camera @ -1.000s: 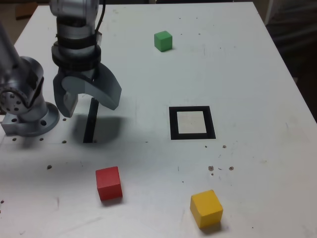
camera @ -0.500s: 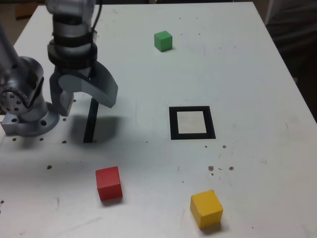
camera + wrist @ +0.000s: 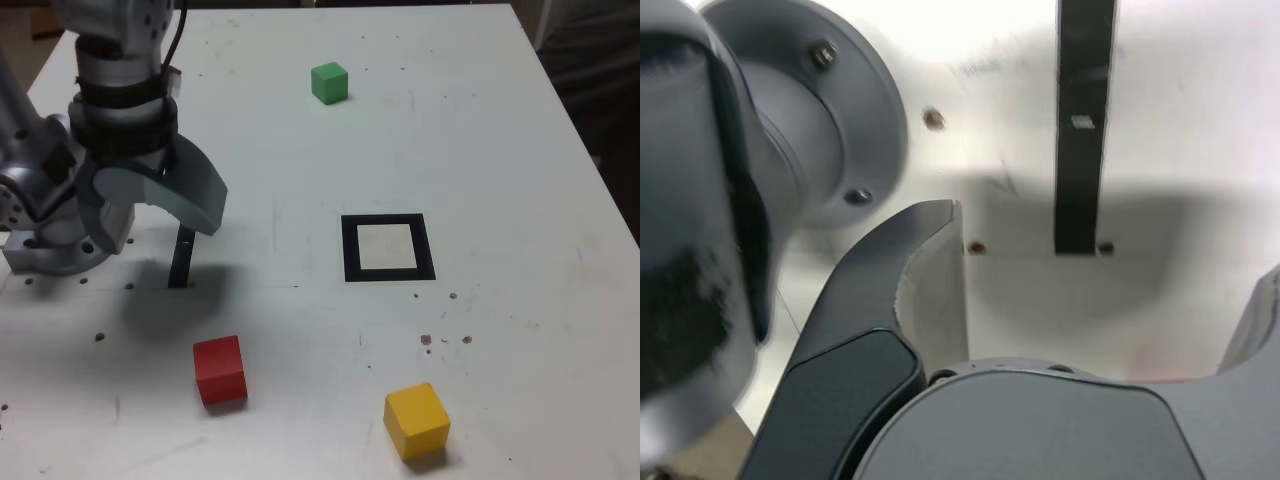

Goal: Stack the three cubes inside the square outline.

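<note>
Gripper (image 3: 150, 208) has shifted over the last second toward the exterior view's left and a bit nearer the camera, now covering the far end of the thin black strip (image 3: 181, 258) and closer to the arm base (image 3: 50, 235). Jaws stand wide apart, nothing between them. You get the same from the wrist view: strip (image 3: 1083, 120) and bare table (image 3: 1200, 150) below, base flange (image 3: 810, 110) alongside, no cube in sight.

My read: it's swinging toward the red cube (image 3: 220, 370), the nearest one, but no pick has started.

Task state:
- square outline (image 3: 388, 248) has nothing in it, mid-table
- red cube near the front edge, well apart from the outline
- yellow cube (image 3: 417, 421) front, toward the exterior view's right of red
- green cube (image 3: 329, 82) far side of table (image 3: 500, 150)

All three cubes lie apart from each other, none stacked.

Writing: none readable on cubes, arm or table.
</note>
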